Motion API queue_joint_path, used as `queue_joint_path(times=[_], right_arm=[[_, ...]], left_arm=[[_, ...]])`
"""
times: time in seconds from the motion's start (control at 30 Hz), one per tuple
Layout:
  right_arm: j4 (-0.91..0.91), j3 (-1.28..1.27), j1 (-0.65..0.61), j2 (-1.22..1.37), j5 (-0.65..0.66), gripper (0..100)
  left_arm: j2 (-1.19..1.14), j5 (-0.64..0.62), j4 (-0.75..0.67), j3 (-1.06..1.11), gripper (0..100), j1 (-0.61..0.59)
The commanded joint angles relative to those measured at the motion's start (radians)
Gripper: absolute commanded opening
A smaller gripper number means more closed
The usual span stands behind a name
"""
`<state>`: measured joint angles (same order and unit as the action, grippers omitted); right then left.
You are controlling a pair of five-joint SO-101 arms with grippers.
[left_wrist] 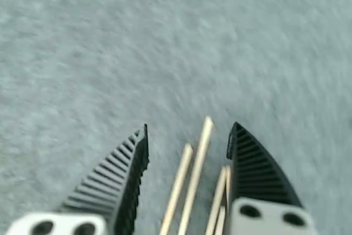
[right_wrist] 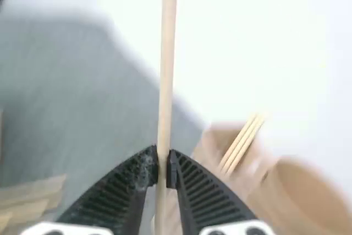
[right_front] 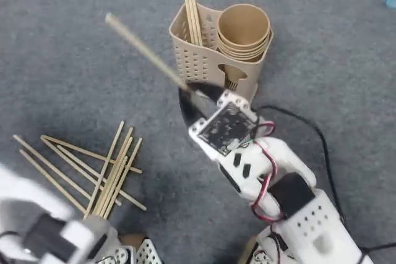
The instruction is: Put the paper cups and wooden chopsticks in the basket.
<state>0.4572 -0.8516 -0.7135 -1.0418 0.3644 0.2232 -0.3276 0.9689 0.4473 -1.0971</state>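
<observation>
**One chopstick held beside the basket, a heap on the mat**

The right gripper (right_wrist: 163, 155) is clamped tight on a single wooden chopstick (right_wrist: 166, 53). Its two black jaws press against the stick's sides with no gap between them. In the high view this arm sits just in front of the beige perforated basket (right_front: 198, 66). The held stick slants up and away over the grey mat (right_front: 322, 60), its far end well clear of the basket's rim.

The basket stands upright on the mat. A nested stack of paper cups (right_front: 243, 26) fills one end of it. A few stored chopsticks (right_front: 193, 10) stand on end at the other, poking above the rim.

A heap of loose chopsticks (right_front: 105, 168) lies criss-crossed on the mat, well apart from the basket and near the left arm (right_front: 55, 236). The left gripper (left_wrist: 191, 130) is partly open and grips nothing. Its jaws sit to either side of the ends of several of these sticks. One jaw overlaps two of them, but whether it touches them cannot be told.
</observation>
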Motion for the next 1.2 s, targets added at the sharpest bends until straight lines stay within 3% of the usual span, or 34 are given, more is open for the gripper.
queue_joint_path(times=[0.0,0.13,0.3,0.47,0.77,1.17], right_arm=[[-0.186,0.032,0.045,0.120,-0.009,0.8],[-0.321,0.100,0.068,0.314,-0.038,0.8],[-0.512,0.275,0.131,0.576,-0.238,0.8],[-0.541,0.539,0.206,0.823,-0.370,0.8],[-0.550,0.723,0.229,1.125,-0.433,0.8],[-0.541,0.698,0.226,1.222,-0.465,2.7]], left_arm=[[0.192,0.025,-0.124,0.236,23,0.084],[0.307,0.026,-0.190,0.397,23,0.147],[0.413,0.031,-0.247,0.547,23,0.218],[0.499,0.032,-0.358,0.697,23,0.276],[0.603,0.034,-0.387,0.780,23,0.316],[0.608,0.072,-0.388,0.783,23,0.316]])
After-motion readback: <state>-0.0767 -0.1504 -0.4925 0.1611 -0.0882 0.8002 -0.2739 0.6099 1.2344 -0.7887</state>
